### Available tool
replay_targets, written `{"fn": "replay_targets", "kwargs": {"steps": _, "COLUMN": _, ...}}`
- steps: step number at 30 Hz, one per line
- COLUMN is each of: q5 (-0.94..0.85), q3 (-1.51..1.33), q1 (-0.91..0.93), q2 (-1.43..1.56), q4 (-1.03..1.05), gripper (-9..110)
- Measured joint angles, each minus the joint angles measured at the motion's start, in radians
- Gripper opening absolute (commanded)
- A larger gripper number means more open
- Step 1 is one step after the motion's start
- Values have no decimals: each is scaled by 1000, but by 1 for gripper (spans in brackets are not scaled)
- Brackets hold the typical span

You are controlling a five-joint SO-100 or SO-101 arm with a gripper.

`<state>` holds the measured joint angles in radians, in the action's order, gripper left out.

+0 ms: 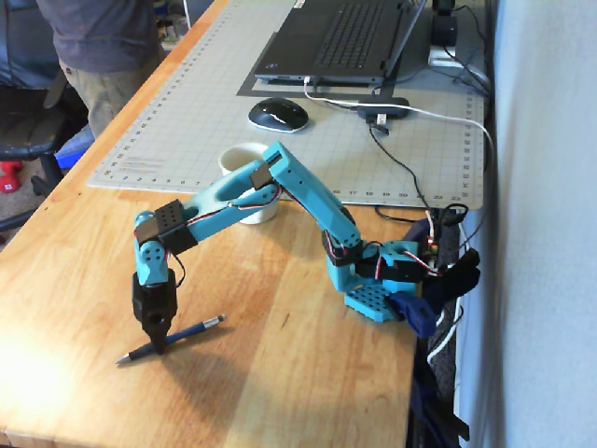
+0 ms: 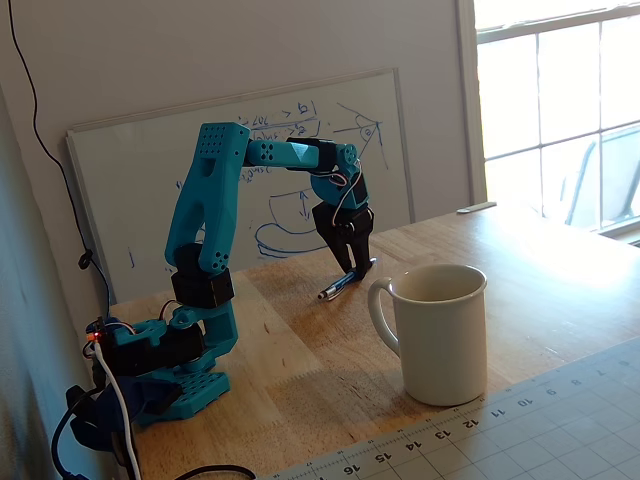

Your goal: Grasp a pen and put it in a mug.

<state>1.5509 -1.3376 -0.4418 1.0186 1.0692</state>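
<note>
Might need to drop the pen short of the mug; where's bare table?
Bare wood lies left of the gripper and pen, and between pen and arm base. The mug sits off to the arm's side, by the mat; laptop and mouse fill the mat's far end.

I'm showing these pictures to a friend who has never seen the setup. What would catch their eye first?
Probably the bright teal arm, bent over the wooden table, its black gripper pointing straight down onto a blue pen lying near the table's front edge. Next, the cream mug standing upright, large in the foreground of a fixed view, beside the grid cutting mat.
</note>
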Motion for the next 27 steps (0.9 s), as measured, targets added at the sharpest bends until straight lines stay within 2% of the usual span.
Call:
{"fn": "replay_targets", "kwargs": {"steps": 9, "q5": 0, "q3": 0, "q1": 5, "q2": 31, "q4": 0, "gripper": 2}}
{"fn": "replay_targets", "kwargs": {"steps": 20, "q5": 0, "q3": 0, "q1": 48, "q2": 282, "q4": -2, "gripper": 2}}
{"fn": "replay_targets", "kwargs": {"steps": 27, "q5": 0, "q3": -6, "q1": 46, "q2": 428, "q4": -144, "gripper": 2}}
